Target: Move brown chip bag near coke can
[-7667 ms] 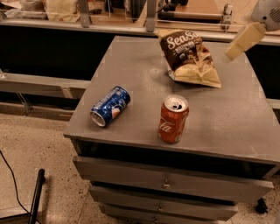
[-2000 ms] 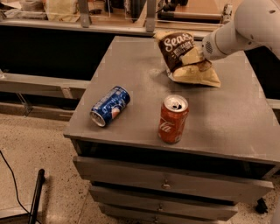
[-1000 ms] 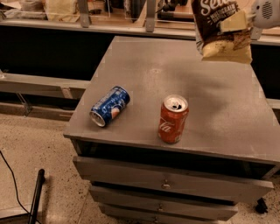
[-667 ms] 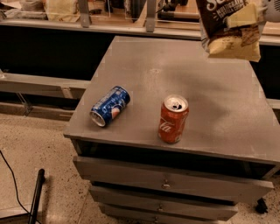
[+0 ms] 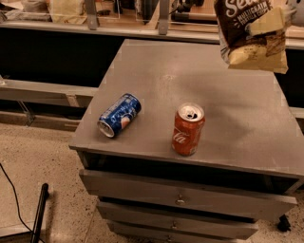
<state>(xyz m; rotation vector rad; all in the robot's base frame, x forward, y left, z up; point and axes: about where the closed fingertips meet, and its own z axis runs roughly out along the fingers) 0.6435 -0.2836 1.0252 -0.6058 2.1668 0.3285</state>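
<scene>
The brown chip bag [image 5: 247, 35] hangs in the air above the back right part of the grey cabinet top [image 5: 228, 95], dark brown and pale yellow with white lettering. My gripper [image 5: 269, 22] is at the top right, shut on the bag's right side, with one pale finger lying across it. The coke can [image 5: 188, 129] stands upright and open near the front edge, well below and left of the bag.
A blue Pepsi can [image 5: 119, 115] lies on its side at the front left of the top. Drawers [image 5: 180, 197] sit below the top. A counter with clutter [image 5: 66, 9] runs behind. A black cable and pole [image 5: 38, 213] lie on the floor at left.
The gripper closed on the bag at the back right of the top and lifted it. The bag now hangs in the air. Both cans have stayed put.
</scene>
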